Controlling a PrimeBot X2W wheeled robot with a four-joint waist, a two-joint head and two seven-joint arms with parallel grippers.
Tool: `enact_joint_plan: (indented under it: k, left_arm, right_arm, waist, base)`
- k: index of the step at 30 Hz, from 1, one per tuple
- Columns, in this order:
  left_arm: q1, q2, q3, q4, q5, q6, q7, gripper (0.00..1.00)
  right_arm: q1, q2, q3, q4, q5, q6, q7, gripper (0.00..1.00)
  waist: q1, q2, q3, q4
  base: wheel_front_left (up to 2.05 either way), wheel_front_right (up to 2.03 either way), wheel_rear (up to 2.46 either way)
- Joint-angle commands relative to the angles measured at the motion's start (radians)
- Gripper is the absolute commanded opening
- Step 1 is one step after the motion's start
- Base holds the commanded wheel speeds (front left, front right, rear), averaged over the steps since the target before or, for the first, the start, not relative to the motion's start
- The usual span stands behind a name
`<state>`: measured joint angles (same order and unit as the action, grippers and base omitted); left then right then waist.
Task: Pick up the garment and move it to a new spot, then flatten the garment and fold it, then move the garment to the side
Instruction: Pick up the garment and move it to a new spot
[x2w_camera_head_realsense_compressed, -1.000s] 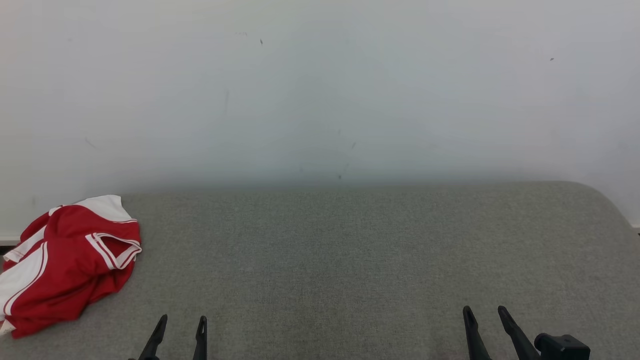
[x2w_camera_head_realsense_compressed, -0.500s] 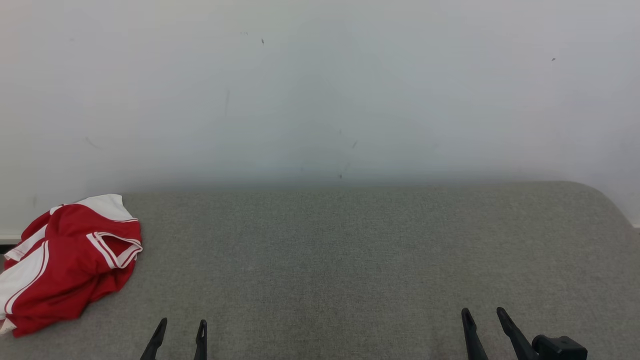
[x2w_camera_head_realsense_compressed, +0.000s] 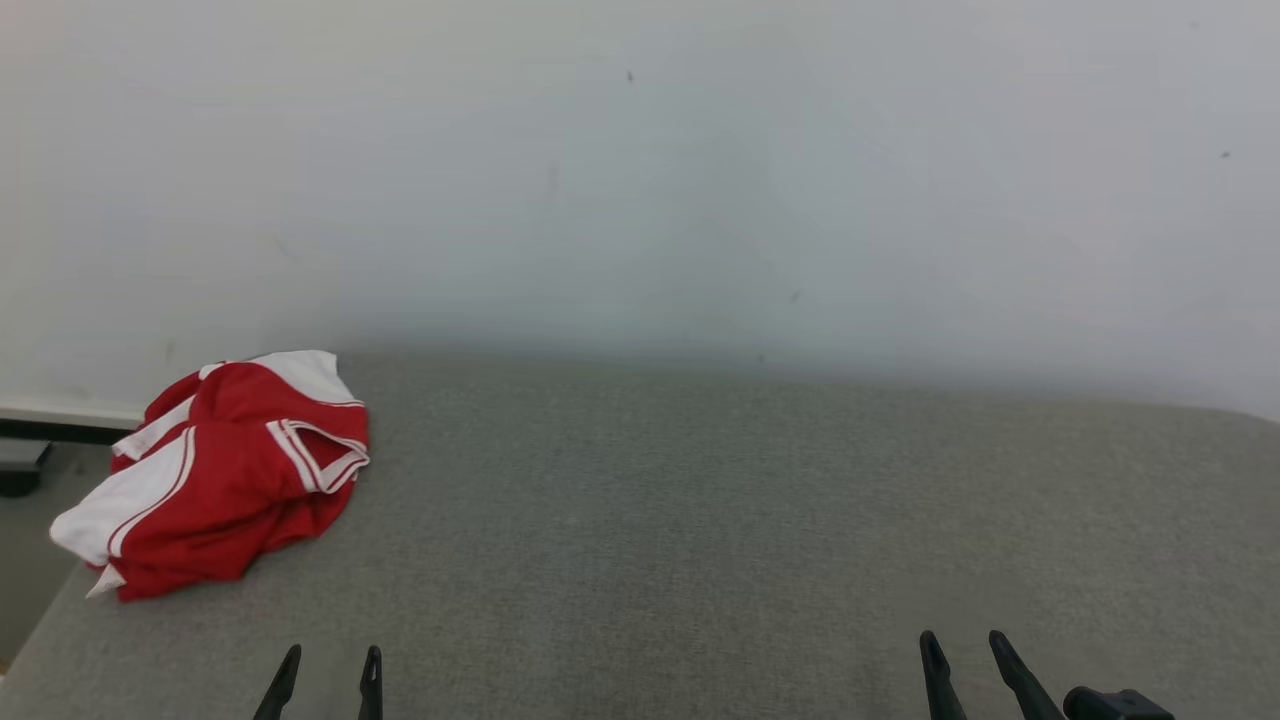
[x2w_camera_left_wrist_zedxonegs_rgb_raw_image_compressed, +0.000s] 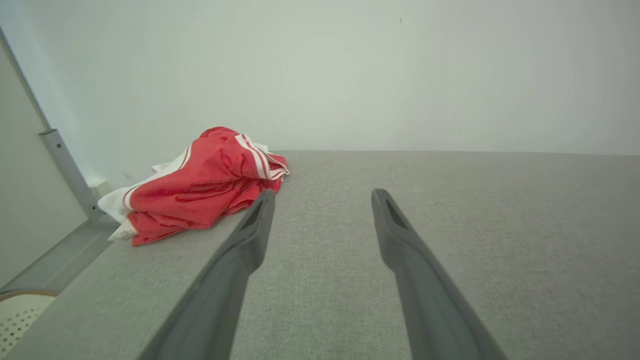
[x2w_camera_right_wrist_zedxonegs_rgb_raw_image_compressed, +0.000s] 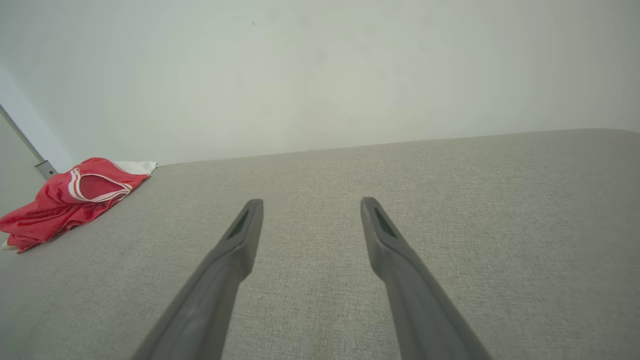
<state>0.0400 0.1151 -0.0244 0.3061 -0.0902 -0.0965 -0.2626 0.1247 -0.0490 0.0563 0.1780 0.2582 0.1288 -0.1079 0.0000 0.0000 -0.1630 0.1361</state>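
Since a second ago the robot's head has turned a bit to the left, so the whole picture has slid to the right. The things themselves look to lie where they were, and both pincers sit a touch lower in the head view. Far on the left, the garment, red with white stripes, lies in a crumpled heap on the grey worktop, close to its left edge and near the pale wall behind. Nothing is touching it. Next comes the left pincer, low at the bottom of the head view. Its two dark fingers are spread wide with nothing between them, and it is well apart from the garment, which lies ahead of it and to its left. Far over on the right is the right pincer, also wide open and empty, over bare worktop. I think the job is at its very first step: the pick-up has not begun, and the robot seems to be turning to face the garment. The next move, I guess, calls for the left arm to reach forward and left, come down on a raised fold and pinch it well. Then the cloth can be carried to the roomy middle of the worktop. The heap is soft and bunched, so a shallow pinch might slip off.
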Motion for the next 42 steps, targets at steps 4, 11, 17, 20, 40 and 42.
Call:
enact_joint_plan:
  k: [4,11,17,20,40,42]
  left_arm:
    - [0.019,0.014,0.016,0.003,-0.007,0.005,-0.004,1.0]
    - [0.013,0.035,0.031,0.011,-0.016,0.009,-0.004,1.0]
    - [0.014,0.027,0.072,-0.022,-0.042,0.03,-0.004,1.0]
    - [0.026,0.023,0.095,-0.041,-0.055,0.039,-0.004,1.0]
    - [-0.201,-0.01,0.054,0.13,-0.127,-0.003,0.131,1.0]
    - [-0.289,-0.016,0.007,0.197,-0.113,-0.012,0.199,1.0]
  right_arm:
    - [0.007,-0.002,0.01,0.013,0.021,0.004,-0.017,1.0]
    - [-0.018,-0.002,0.029,0.036,0.04,0.004,-0.042,1.0]
    - [-0.073,-0.002,0.068,0.053,0.04,0.004,-0.044,1.0]
    - [-0.109,-0.002,0.09,0.067,0.04,0.004,-0.049,1.0]
    - [-0.132,-0.002,0.108,0.117,0.029,0.004,-0.054,1.0]
    - [-0.111,-0.002,0.097,0.106,0.025,0.004,-0.047,1.0]
  waist:
    - [0.0,0.0,0.001,0.129]
    - [0.0,0.0,0.011,0.257]
    - [0.0,0.0,0.052,0.3]
    - [0.0,0.0,0.07,0.315]
    - [0.0,0.0,0.086,0.328]
    - [0.0,0.0,0.081,0.324]
  base:
    - [0.0,0.0,0.0]
    - [0.0,0.0,0.0]
    - [0.0,0.0,0.0]
    - [0.0,0.0,0.0]
    - [0.0,0.0,0.0]
    - [0.0,0.0,0.0]
